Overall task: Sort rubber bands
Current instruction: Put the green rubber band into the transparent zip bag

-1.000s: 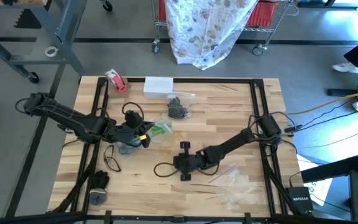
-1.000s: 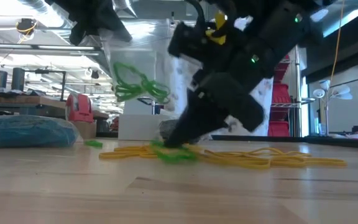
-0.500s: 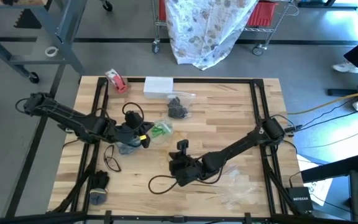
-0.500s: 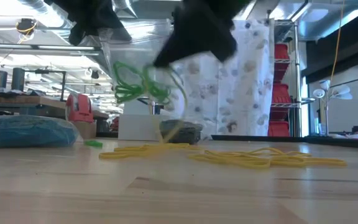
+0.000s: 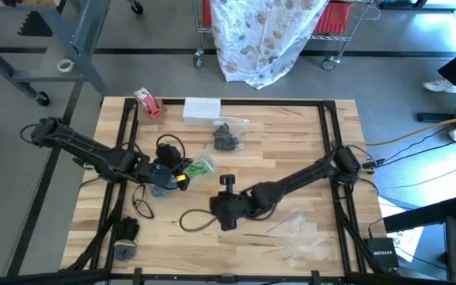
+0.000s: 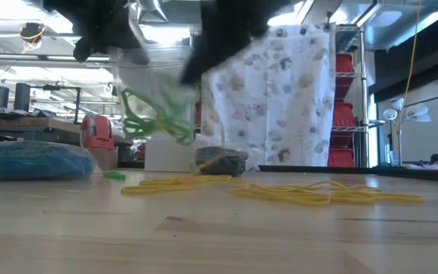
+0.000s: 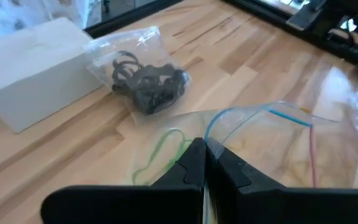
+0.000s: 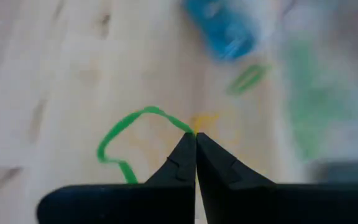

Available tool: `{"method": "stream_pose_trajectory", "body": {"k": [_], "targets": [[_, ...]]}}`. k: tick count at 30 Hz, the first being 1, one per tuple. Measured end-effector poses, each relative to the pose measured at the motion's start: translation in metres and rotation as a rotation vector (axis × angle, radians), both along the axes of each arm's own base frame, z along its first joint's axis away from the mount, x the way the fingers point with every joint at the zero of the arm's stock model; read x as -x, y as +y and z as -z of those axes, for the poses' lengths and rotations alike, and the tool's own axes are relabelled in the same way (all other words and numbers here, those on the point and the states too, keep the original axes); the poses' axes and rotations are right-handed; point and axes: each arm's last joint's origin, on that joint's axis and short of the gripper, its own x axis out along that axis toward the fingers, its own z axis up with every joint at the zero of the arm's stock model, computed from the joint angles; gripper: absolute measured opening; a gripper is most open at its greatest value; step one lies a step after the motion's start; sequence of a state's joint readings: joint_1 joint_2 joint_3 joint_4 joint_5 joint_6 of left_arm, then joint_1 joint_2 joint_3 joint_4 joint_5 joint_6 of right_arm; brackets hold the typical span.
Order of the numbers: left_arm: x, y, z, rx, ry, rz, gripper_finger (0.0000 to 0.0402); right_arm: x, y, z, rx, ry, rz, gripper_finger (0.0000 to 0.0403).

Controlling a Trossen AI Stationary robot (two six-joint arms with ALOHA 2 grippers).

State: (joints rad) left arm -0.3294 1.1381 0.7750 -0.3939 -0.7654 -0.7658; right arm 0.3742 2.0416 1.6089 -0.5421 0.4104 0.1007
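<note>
My right gripper (image 8: 195, 134) is shut on a green rubber band (image 8: 120, 140) above the middle of the table (image 5: 283, 134), near its front; it also shows in the high view (image 5: 218, 207). My left gripper (image 7: 205, 149) is shut on a clear plastic bag (image 7: 278, 143) with green bands (image 6: 154, 114) inside, left of centre (image 5: 182, 170). Yellow bands (image 6: 310, 192) lie loose on the wood. One green band (image 6: 114, 176) lies alone. A bag of black bands (image 7: 148, 84) lies farther back. A bag of blue bands (image 6: 29, 160) lies near the left gripper. My left gripper pinches the clear bag at its upper edge (image 7: 219, 127), by the blue zip line, between its two fingers. The bag hangs below the fingers, clear of the table, with the green bands in its lower part. My right gripper pinches the green band at one point of its loop (image 8: 180, 124) between its two fingertips. The rest of the loop hangs slack to one side, clear of the wood.
A white box (image 5: 202, 108) and a red-and-white tape roll (image 5: 147, 102) stand at the far edge. Empty clear bags (image 5: 299, 237) lie at the front right. Black cables (image 5: 195, 222) loop from the arms near both grippers.
My right gripper has risen from the table with the green band, lifting it clear of the yellow bands, and has gone a little toward the table's left edge. The bag in my left gripper has swung a little toward the left.
</note>
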Motion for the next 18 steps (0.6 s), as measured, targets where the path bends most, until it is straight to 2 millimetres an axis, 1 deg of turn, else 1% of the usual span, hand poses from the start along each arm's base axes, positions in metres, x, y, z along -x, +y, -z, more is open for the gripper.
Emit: {"method": "stream_pose_trajectory", "body": {"k": [3,6,9,11,13,18], "targets": [[0.001,0.001,0.001,0.006,0.011,-0.012,0.0000,0.007,-0.014,0.032,-0.112,0.095,0.028,0.0004],[0.001,0.001,0.001,0.006,0.012,-0.011,0.0000,0.018,-0.028,0.065,-0.188,0.146,0.073,0.0004],[0.001,0.001,0.001,0.006,0.011,-0.011,0.0000,0.026,-0.039,0.087,-0.280,0.159,0.113,0.0004],[0.001,0.001,0.002,0.006,0.012,-0.012,0.0000,0.028,-0.043,0.094,-0.357,0.114,0.133,0.0005],[0.001,0.001,0.002,0.002,0.011,-0.017,0.0000,0.029,-0.046,0.098,-0.397,0.089,0.160,0.0005],[-0.002,0.000,0.005,-0.005,0.021,-0.022,0.0000,0.026,-0.045,0.098,-0.405,0.042,0.206,0.0005]]}}
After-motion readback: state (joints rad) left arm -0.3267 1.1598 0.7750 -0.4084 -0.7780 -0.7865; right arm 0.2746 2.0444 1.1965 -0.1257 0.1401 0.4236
